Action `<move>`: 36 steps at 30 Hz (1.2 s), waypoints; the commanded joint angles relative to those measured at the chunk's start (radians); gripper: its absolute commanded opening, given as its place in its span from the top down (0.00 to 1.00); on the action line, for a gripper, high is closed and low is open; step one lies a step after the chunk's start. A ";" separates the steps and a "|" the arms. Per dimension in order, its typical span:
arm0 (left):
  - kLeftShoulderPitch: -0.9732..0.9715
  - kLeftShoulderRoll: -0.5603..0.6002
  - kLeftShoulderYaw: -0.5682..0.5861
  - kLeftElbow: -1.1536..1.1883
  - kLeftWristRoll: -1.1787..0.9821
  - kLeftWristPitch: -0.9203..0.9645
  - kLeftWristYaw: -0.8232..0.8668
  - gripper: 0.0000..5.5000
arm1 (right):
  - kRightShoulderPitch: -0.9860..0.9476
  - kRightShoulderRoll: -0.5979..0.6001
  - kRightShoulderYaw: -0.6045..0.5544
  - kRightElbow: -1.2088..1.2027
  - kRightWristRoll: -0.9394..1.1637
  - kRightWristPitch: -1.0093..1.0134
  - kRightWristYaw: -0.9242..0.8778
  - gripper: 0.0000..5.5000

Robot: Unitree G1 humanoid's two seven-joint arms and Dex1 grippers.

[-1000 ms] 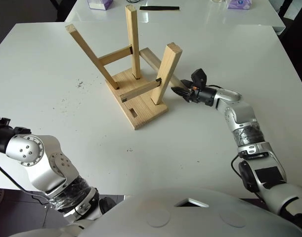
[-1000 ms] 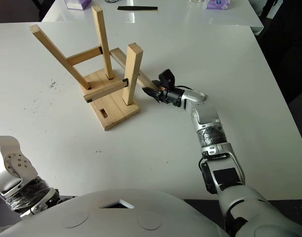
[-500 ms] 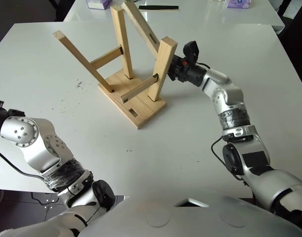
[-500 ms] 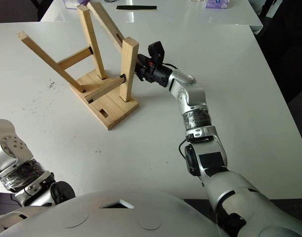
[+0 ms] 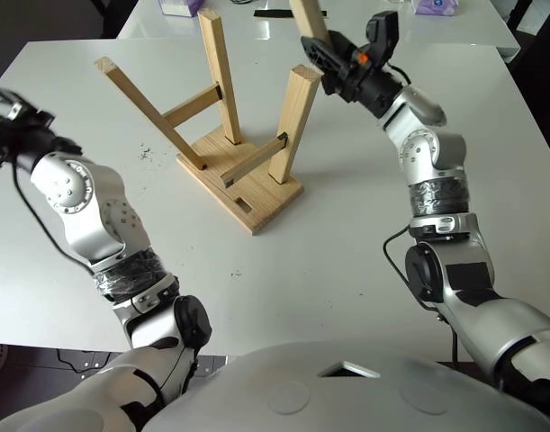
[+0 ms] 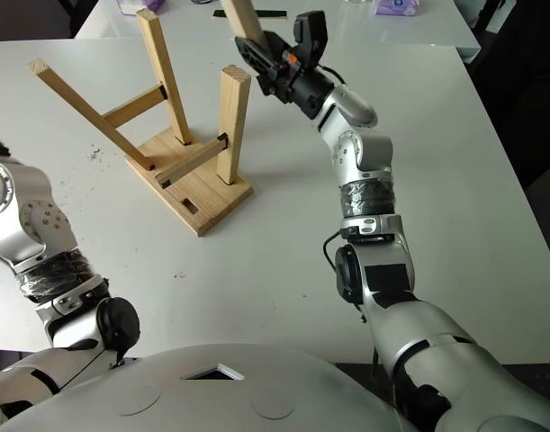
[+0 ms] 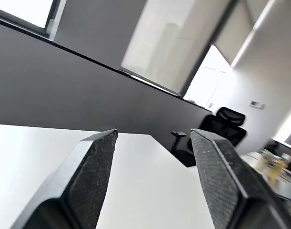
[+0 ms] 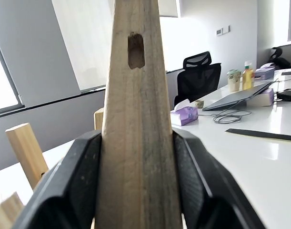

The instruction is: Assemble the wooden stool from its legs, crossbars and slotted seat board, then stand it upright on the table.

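The half-built stool lies upside down on the white table, its slotted seat board flat. Three legs stick up from it: a tilted one, a middle one and a near-right one, the first two joined by a crossbar, the last holding a crossbar with a free end. My right gripper is shut on a fourth loose leg, held in the air above and behind the near-right leg; a mortise hole shows in its face. My left gripper is open with nothing in it, raised at the table's far left, away from the stool.
Wood crumbs are scattered on the table left of the stool. On a second table behind stand two purple tissue boxes and a black strip. The table's front and right side are bare.
My right gripper has lifted the loose leg from beside the stool to high above its near-right leg. My left arm has risen a little at the table's left side.
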 commanded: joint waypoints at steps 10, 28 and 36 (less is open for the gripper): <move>0.048 0.037 -0.114 -0.202 -0.258 0.161 -0.301 0.48 | 0.053 -0.185 -0.173 -0.265 0.205 0.219 -0.029 0.63; -0.121 0.324 -0.164 -0.217 -1.193 0.516 -0.679 0.32 | 0.202 -0.389 -0.143 -0.692 0.690 0.555 0.215 0.63; -0.141 0.438 -0.201 -0.181 -1.374 0.610 -0.773 0.31 | 0.229 -0.441 -0.075 -0.694 0.688 0.562 0.273 0.63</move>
